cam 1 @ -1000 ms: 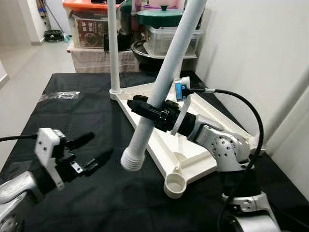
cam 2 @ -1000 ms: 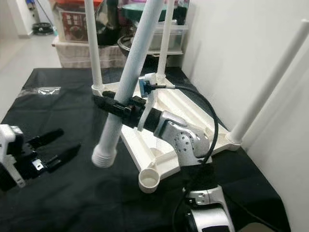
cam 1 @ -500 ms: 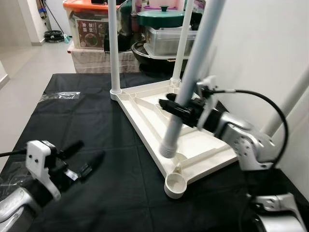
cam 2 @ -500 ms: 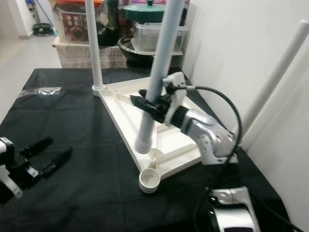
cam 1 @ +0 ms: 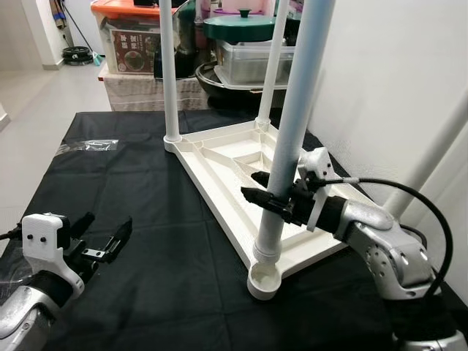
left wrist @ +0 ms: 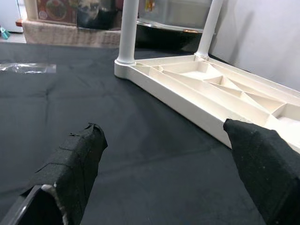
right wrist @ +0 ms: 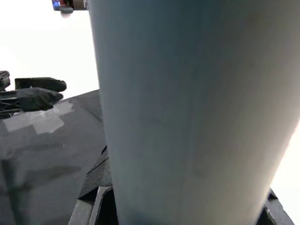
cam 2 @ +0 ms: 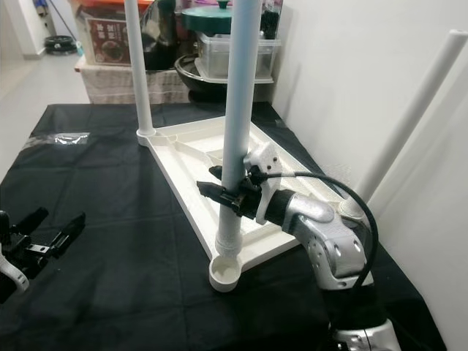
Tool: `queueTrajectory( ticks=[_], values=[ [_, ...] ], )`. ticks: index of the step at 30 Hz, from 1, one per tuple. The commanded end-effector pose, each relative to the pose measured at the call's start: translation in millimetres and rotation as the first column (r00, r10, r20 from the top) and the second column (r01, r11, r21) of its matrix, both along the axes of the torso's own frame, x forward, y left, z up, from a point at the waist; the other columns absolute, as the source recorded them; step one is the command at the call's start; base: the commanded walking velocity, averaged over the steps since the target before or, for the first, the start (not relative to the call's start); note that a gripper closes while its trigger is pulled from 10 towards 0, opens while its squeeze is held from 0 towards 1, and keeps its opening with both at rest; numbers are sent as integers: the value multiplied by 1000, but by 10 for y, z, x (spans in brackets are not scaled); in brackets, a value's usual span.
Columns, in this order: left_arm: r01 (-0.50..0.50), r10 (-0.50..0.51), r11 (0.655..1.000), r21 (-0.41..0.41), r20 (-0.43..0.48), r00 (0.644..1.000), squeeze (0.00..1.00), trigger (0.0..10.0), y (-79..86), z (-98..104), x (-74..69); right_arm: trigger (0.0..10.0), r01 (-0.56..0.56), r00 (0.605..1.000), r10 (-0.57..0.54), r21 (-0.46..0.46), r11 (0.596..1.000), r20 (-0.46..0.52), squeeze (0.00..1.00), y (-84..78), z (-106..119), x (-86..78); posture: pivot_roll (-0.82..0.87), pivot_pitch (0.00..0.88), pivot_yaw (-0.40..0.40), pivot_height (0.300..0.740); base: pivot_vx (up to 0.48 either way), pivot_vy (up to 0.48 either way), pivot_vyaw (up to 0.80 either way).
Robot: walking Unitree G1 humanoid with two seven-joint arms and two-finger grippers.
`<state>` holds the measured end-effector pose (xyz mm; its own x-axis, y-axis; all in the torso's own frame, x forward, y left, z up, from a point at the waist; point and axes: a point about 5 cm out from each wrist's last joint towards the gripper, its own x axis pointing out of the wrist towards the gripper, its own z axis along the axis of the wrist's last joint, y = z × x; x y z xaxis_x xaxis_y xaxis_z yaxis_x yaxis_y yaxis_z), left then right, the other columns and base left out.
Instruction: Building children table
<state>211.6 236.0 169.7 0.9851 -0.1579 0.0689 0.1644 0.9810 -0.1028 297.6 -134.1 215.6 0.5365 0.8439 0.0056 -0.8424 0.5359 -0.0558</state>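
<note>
- Table leg point(cam 1: 292, 131), the white tube, is standing nearly upright in the left eye view, its ribbed lower end right over the near corner socket point(cam 1: 264, 281) of the upside-down tabletop point(cam 1: 219, 164). Can't tell if it's actually seated or just touching the rim. The right gripper point(cam 1: 265, 201) is pinching the tube low down, coming in from the right.
- Right eye view: same deal. The leg's long axis runs straight up and down, lined up with the socket below, so I'd guess whatever comes next is a push down along that axis. Two legs already stand at the far corners, another point(cam 2: 409, 121) at the right corner by the wall. The black cloth point(cam 2: 110, 190) covers the table underneath.
- Left wrist view: the left gripper point(left wrist: 164, 161) has its fingers point(left wrist: 70, 164) spread wide with nothing between them, hovering over the cloth well left of the tabletop. The right arm is clearly the nearer one.
- Right wrist view: the tube up close, clamped tight.
</note>
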Motion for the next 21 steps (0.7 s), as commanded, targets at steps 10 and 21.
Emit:
queueTrajectory(
  ticks=[10,21],
  values=[
    [-25,25,999,-24,-21,999,0,10000,-40,-66,14,0,-2,999,2,7,1000,39,0,56,-6,-74,-35,0,-60,740,-169,0,0],
    [-63,63,997,-37,-4,998,0,10000,-23,-54,20,0,70,996,-72,51,996,50,0,77,11,-27,-27,0,-61,740,-57,0,0]
  ],
)
